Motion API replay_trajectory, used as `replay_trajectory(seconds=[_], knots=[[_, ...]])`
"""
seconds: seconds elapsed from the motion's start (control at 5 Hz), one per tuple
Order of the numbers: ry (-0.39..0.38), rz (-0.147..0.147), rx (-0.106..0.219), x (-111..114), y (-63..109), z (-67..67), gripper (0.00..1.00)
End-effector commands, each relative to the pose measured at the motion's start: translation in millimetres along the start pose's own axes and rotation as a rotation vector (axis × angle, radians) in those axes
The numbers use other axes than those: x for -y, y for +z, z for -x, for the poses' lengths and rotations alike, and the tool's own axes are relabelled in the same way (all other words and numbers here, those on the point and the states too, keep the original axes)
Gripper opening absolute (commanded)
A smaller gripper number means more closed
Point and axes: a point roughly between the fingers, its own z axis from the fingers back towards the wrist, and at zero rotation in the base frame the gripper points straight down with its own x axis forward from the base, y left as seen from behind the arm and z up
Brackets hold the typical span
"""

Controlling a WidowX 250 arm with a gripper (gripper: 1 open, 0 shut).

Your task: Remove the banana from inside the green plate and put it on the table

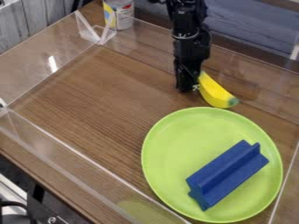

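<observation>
The yellow banana (215,92) lies on the brown table (105,96), just beyond the far rim of the green plate (176,144). Its dark tip points right. My black gripper (190,84) stands upright over the banana's left end, with its fingers together on that end. No gap shows between the fingers. The plate holds only a long blue block (228,173).
Clear see-through walls (47,140) run round the table's edges. A white and yellow bottle (117,13) and a clear stand (93,31) sit at the far left corner. Bare wood stretches to the left of the plate.
</observation>
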Motion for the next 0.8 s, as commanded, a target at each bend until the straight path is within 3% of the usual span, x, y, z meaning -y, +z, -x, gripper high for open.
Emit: replay_trajectory(seconds=[0.0,0.6], knots=[[0.01,-0.03,0.03,-8.9,10.2,-3.4,0.0],[0.019,-0.019,0.035,-9.3,8.1,-2.2,0.0]])
